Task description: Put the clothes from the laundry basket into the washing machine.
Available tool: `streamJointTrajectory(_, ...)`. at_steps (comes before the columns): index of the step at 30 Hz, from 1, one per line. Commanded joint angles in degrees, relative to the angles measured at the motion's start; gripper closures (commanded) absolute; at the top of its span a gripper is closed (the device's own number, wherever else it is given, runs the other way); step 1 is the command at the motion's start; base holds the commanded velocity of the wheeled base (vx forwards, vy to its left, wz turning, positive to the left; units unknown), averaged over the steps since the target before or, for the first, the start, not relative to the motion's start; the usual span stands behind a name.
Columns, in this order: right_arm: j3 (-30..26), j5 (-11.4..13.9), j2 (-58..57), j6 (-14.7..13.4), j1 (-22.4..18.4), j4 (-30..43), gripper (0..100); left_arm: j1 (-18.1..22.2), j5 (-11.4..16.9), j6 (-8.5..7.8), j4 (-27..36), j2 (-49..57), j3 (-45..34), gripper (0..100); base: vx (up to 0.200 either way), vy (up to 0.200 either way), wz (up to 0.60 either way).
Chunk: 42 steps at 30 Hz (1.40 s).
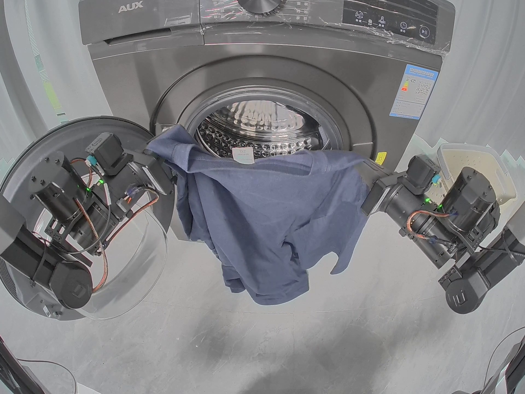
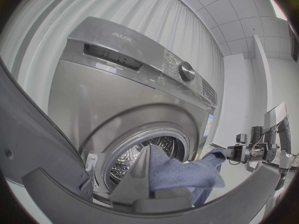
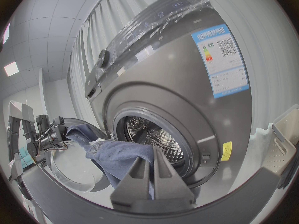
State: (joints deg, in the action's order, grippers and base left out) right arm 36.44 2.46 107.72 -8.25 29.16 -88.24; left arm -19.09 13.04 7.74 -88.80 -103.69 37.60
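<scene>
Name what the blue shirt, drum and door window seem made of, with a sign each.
Blue shirt: matte knit fabric, perhaps cotton; it drapes in folds. Drum: glossy perforated metal, likely steel; bright reflections. Door window: clear glass or plastic; floor shows through.

The washing machine point(image 1: 136, 72) bears a short brand logo point(image 1: 130, 7) in pale capitals on its drawer front. A blue-edged energy label point(image 1: 414, 91) with coloured rating bars sits on the right of its front, its fine print too small to read, and a small yellow sticker point(image 1: 380, 158) lies below it. White symbols mark the dark control panel point(image 1: 389, 12). A white tag point(image 1: 243, 155) on the blue shirt point(image 1: 273, 220) carries faint, unreadable marks.
</scene>
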Motion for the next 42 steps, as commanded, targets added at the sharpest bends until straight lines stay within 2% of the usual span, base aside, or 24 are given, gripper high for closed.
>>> streamJointTrajectory(1, 0.1, 0.2, -3.0, 0.2, -0.1, 0.0, 100, 0.2, -0.4, -0.01, 0.0, 2.0, -0.1, 100, 0.000, 0.000, 0.00)
streamJointTrajectory(19, 0.8, 0.4, -3.7, 1.6, -2.4, 0.1, 100, 0.5, -0.7, -0.18, 0.1, 1.3, -0.3, 100, 0.000, 0.000, 0.00)
streamJointTrajectory(34, 0.7, 0.5, -3.5, 1.5, -1.5, 0.1, 100, -1.0, -0.6, -0.62, 0.1, -1.2, -0.9, 100, 0.000, 0.000, 0.00)
streamJointTrajectory(38, 0.1, 0.5, -3.1, 1.4, -1.0, 0.1, 100, -1.7, -0.7, -1.94, 0.2, -3.6, -0.9, 100, 0.000, 0.000, 0.00)
streamJointTrajectory(39, -0.1, 0.5, -3.0, 1.3, -0.8, 0.1, 100, -1.7, -1.1, -2.64, 0.1, -4.1, -0.9, 100, 0.000, 0.000, 0.00)
streamJointTrajectory(42, -1.3, 0.6, -1.9, 1.0, 0.3, 0.1, 100, -2.4, -2.2, -3.35, 0.3, -5.2, -0.8, 100, 0.000, 0.000, 0.00)
